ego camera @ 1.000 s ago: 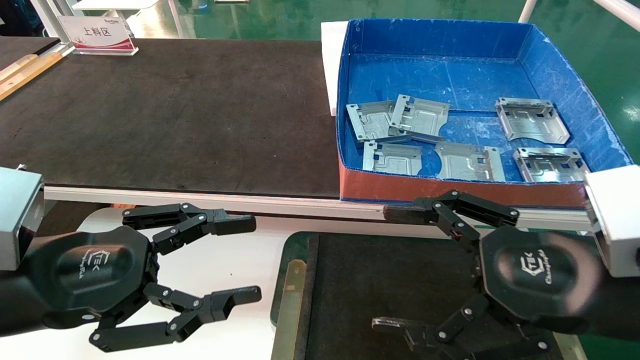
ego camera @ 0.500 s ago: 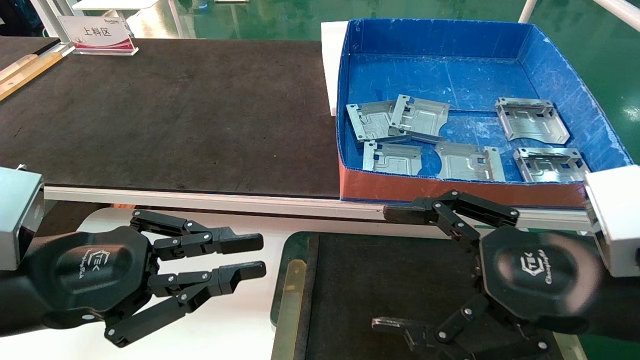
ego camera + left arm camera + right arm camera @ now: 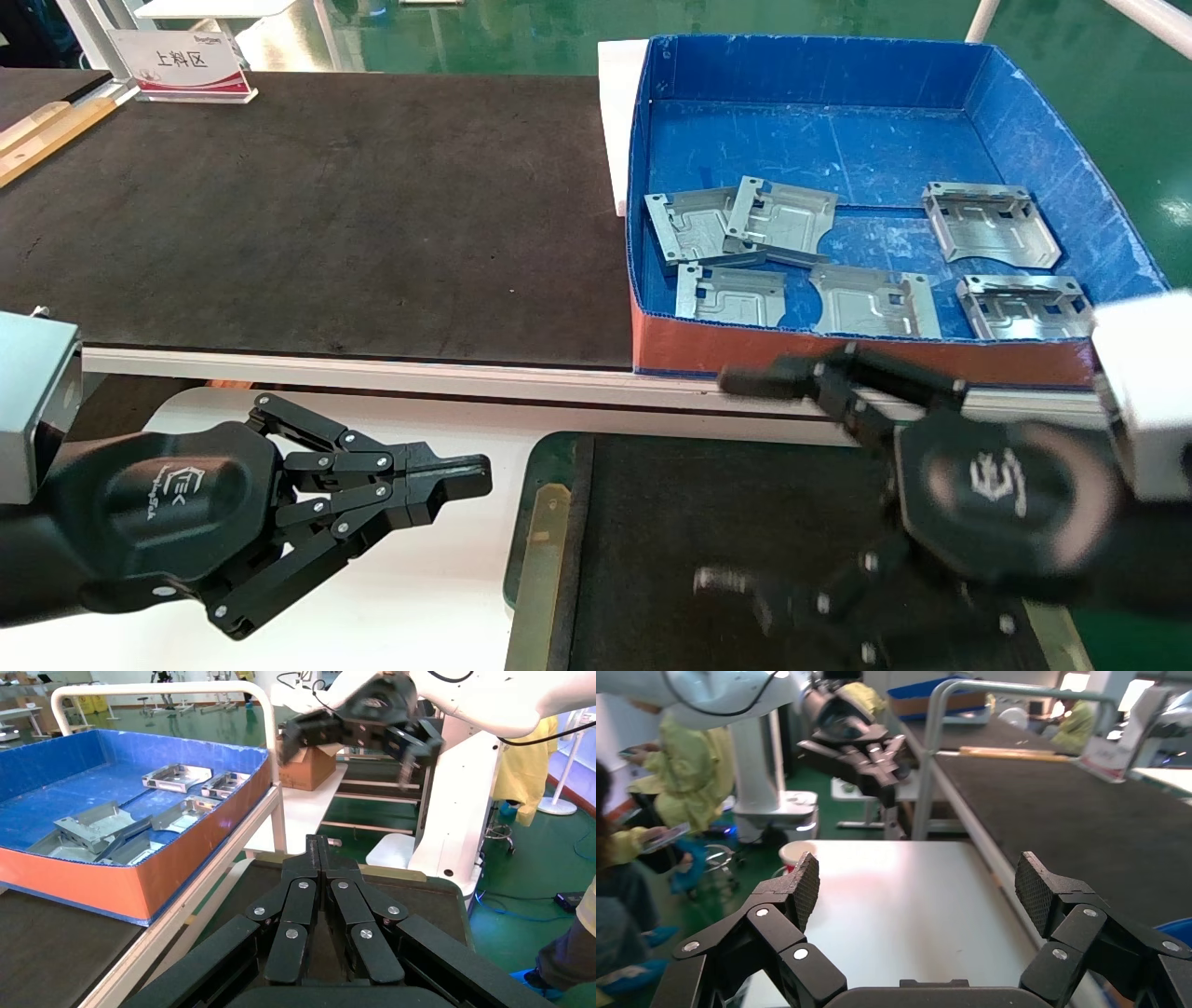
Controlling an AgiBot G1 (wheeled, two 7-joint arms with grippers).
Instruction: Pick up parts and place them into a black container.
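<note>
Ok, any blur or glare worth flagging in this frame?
Head view: right gripper smeared by motion blur; left gripper and parts crisp. Left wrist view: distant right gripper blurred. Right wrist view: glare on the white table.

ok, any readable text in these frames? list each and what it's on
"上料区": white placard with a red base strip, standing on the long black mat; a smaller line above it is too small to read.
Logo with a line of script below: black housing of the left gripper, too small to read.
The same logo on the right gripper housing: blurred, unreadable.
Silver-grey stamped metal parts, blue box with a red front: no text visible.
</note>
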